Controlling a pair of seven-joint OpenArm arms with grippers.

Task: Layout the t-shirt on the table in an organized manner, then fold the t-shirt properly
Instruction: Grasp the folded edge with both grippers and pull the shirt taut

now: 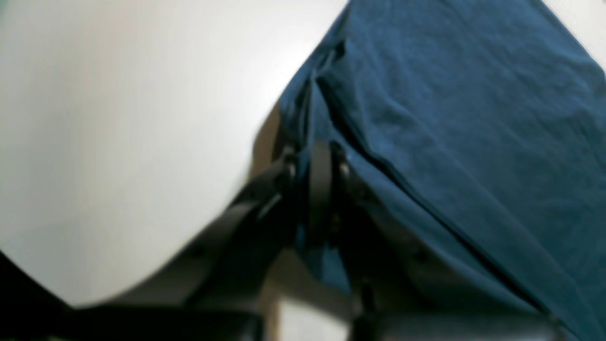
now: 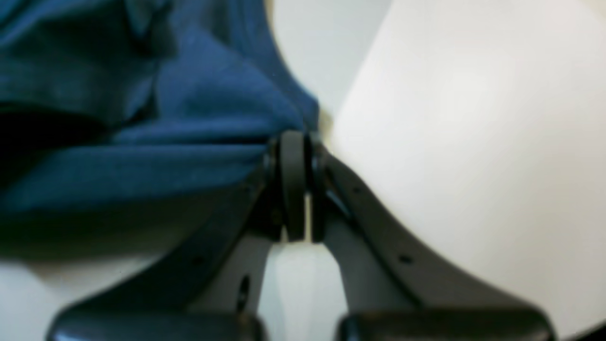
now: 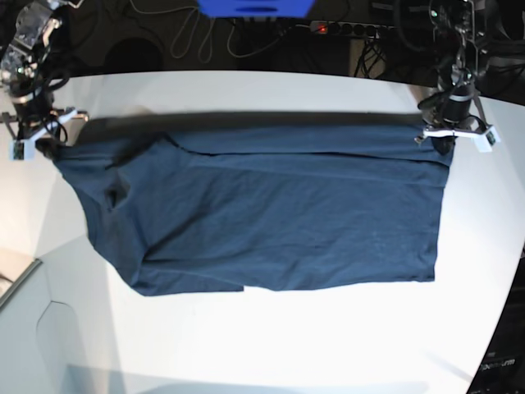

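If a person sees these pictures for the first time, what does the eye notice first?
First, the dark blue t-shirt, stretched wide across the middle of the white table. Next, the two grippers holding its far edge: the right gripper at the left end in the base view, the left gripper at the right end, both shut on the cloth. The rear strip looks raised, with shadow behind it.

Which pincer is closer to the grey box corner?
The right pincer. It grips the shirt at the table's far side, above the box corner. The left pincer is across the table.
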